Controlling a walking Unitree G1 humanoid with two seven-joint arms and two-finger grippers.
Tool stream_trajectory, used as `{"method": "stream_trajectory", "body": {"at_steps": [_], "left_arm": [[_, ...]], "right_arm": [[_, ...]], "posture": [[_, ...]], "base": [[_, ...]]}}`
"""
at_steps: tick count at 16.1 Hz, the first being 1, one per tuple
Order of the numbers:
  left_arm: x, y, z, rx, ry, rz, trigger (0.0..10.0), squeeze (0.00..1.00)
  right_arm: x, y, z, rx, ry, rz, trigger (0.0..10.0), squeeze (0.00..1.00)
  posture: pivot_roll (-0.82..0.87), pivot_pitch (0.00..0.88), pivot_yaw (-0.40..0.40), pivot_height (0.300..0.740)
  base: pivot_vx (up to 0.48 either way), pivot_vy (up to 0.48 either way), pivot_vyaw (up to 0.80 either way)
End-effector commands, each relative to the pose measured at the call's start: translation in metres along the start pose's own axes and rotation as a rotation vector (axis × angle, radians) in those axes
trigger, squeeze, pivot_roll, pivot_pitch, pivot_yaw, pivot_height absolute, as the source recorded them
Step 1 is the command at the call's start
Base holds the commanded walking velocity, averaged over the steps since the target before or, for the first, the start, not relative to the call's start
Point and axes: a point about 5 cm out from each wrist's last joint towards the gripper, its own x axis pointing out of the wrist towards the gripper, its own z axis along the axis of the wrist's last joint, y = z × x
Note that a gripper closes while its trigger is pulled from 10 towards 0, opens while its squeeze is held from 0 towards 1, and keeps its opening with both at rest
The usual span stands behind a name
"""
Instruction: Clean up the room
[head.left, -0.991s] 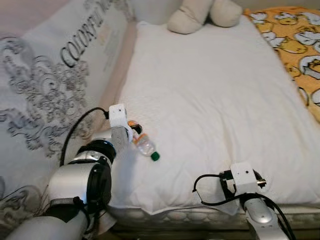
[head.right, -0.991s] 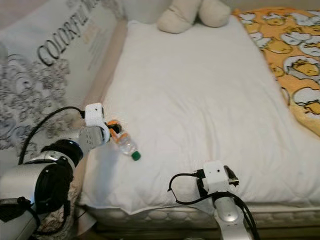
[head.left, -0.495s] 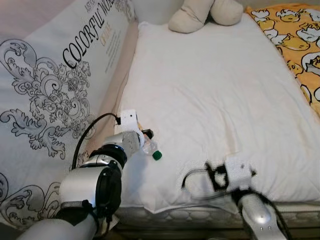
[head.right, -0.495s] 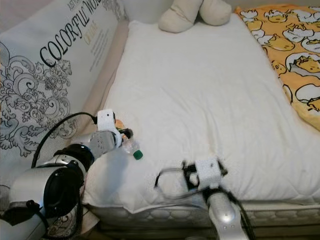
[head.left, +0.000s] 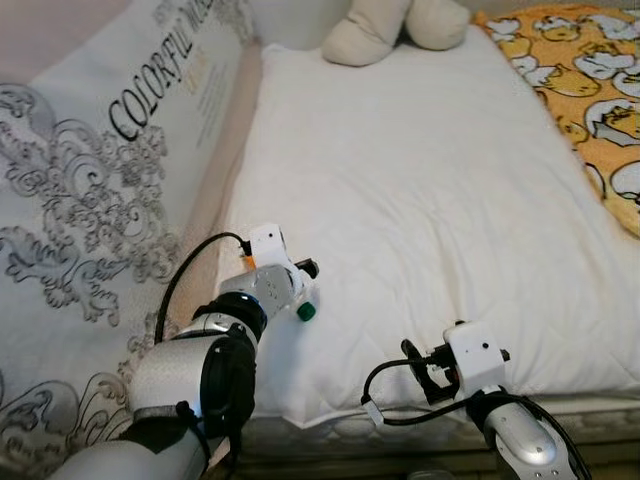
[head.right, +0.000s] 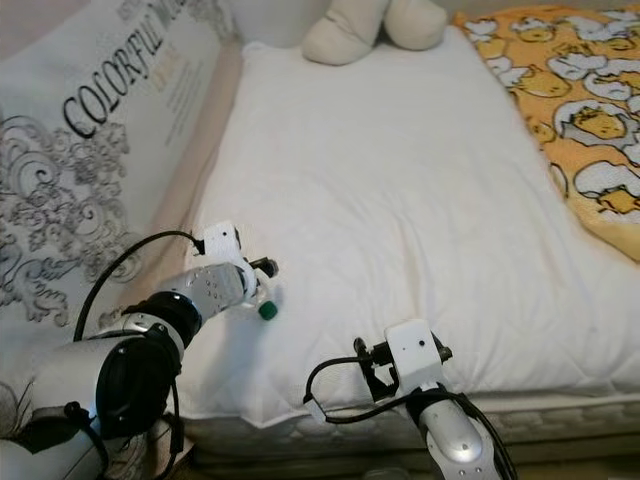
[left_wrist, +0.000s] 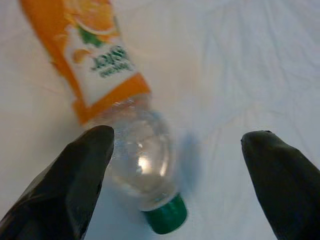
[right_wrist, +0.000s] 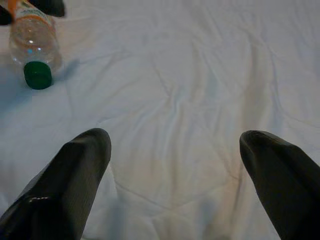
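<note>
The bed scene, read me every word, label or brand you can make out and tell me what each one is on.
"COLORFUL": large black letters on the white printed panel left of the bed; the word after it is cut off.
Small orange and grey lines beneath it: too blurred to read.
Orange label on the plastic bottle between the open left gripper's fingers: printed text, upside down and blurred, unreadable.

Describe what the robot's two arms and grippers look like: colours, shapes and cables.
Both arms are silver with rounded black joint sections. Each wrist carries a small white box-shaped camera housing with a black cable looping from it. The left gripper and the right gripper each have two long, smooth black fingers with rounded tips.
</note>
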Motion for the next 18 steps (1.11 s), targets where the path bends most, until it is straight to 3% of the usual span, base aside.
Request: {"method": "stream_trajectory", "body": {"at_steps": [1,5,9,12,18], "left_arm": [[0.002,0.009,-0.004,-0.024,0.004,0.044,10.0,0.00],[0.004,0.019,-0.011,-0.014,0.002,0.108,10.0,0.00],[0.005,0.030,-0.017,0.028,0.003,0.185,10.0,0.00],[0.006,0.037,-0.021,0.061,0.010,0.220,10.0,0.00],[0.005,0.066,-0.020,0.093,-0.004,0.334,10.0,0.00]], "right_arm": [[-0.003,0.005,0.003,0.011,-0.006,0.027,10.0,0.00],[-0.021,0.005,-0.003,0.011,0.030,0.025,10.0,0.00],[-0.028,0.005,-0.004,0.013,0.046,0.015,10.0,0.00],[-0.030,0.006,-0.004,0.014,0.056,0.013,10.0,0.00],[-0.033,0.007,-0.007,0.013,0.074,0.008,10.0,0.00]], "posture": [[-0.41,0.023,0.151,0.736],[-0.45,0.052,0.142,0.736],[-0.47,0.068,0.142,0.736],[-0.48,0.073,0.146,0.736],[-0.48,0.078,0.145,0.736]], "base": [[0.000,0.000,0.00],[0.000,0.000,0.00],[0.000,0.000,0.00],[0.000,0.000,0.00],[0.000,0.000,0.00]]}}
